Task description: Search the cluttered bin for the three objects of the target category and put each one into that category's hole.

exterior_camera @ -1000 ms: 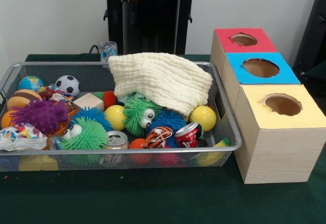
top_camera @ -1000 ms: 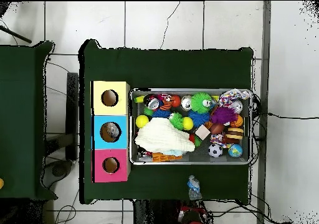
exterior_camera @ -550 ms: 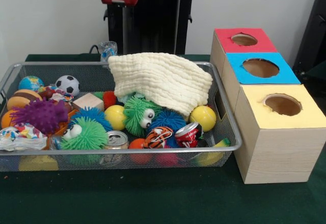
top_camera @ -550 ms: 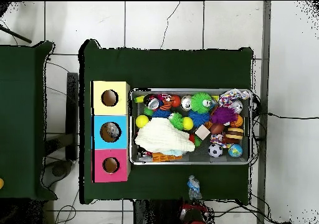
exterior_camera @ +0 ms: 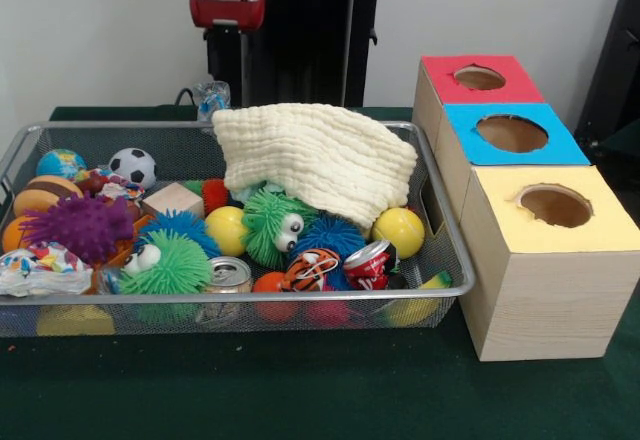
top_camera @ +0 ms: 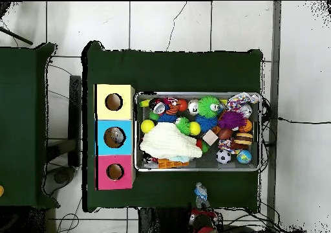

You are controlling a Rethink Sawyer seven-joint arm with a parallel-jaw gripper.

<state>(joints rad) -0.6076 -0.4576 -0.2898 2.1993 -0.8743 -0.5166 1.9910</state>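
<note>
Front view shows the red-and-black arm [exterior_camera: 228,5] a touch lower than a moment ago — its gripper isn't visible, so I cannot tell its state. Nothing has left the wire mesh bin [exterior_camera: 452,243]; the three wooden hole-boxes [exterior_camera: 540,260] wait at 3 o'clock.

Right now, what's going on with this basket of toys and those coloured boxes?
Nothing is being handled at the moment. A wire mesh bin sits on the green table, packed with spiky rubber toys, balls and cans, with a cream cloth draped over the far part of the pile. Beside it stand three wooden boxes with round holes, topped red, blue and yellow. The robot's red and black arm hangs behind the bin, touching none of the toys; its gripper is not visible.
</note>
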